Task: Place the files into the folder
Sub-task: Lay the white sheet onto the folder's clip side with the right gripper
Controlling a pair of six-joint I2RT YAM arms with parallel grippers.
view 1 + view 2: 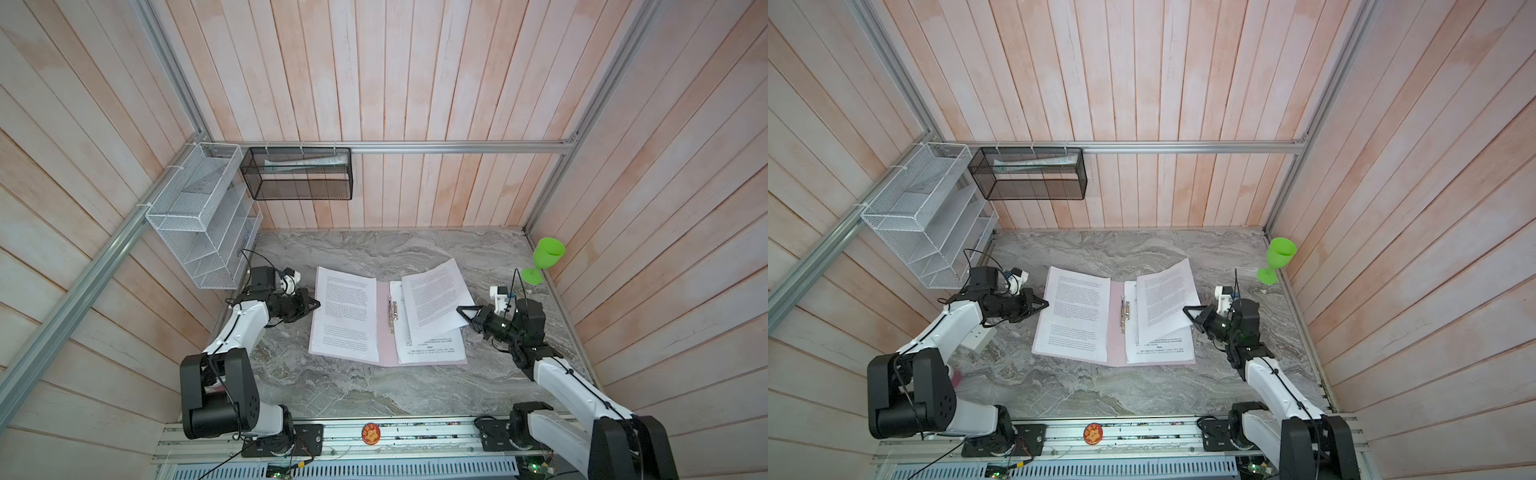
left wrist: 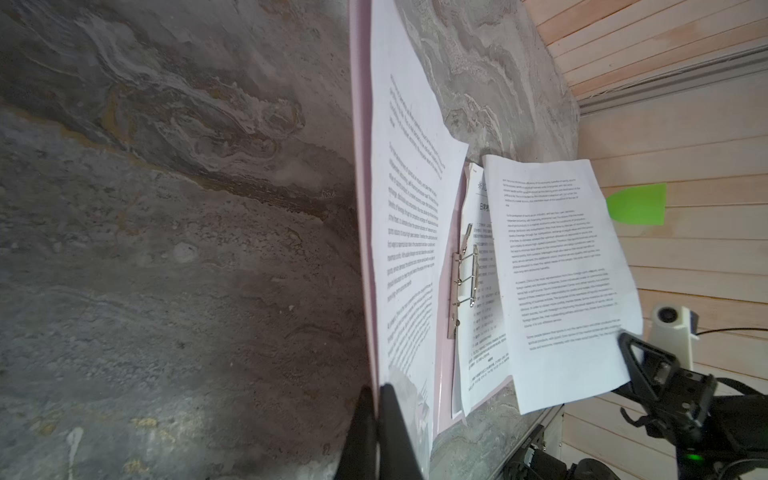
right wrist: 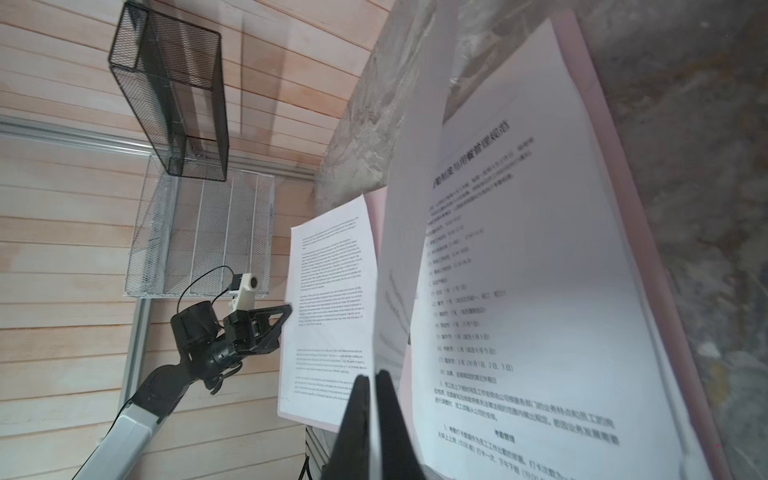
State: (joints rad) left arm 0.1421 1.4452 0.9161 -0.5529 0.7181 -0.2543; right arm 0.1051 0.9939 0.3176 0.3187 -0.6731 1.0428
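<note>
Two pinches: left fingers (image 2: 395, 444) on folder (image 1: 384, 332), right fingers (image 3: 392, 436) on skewed sheet (image 1: 436, 297); marble tabletop (image 1: 374, 395), plank walls (image 1: 415, 75).

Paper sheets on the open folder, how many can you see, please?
3. The left sheet lies on the folder's left flap, held by the left fingers; the flat sheet on the right flap; the skewed sheet atop it, held by the right fingers. More may hide beneath.

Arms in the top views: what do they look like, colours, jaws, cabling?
Both alike: left arm and right arm have white links with black joint housings and a thin black cable along each. The left gripper and right gripper are black, with triangular-frame jaws.
</note>
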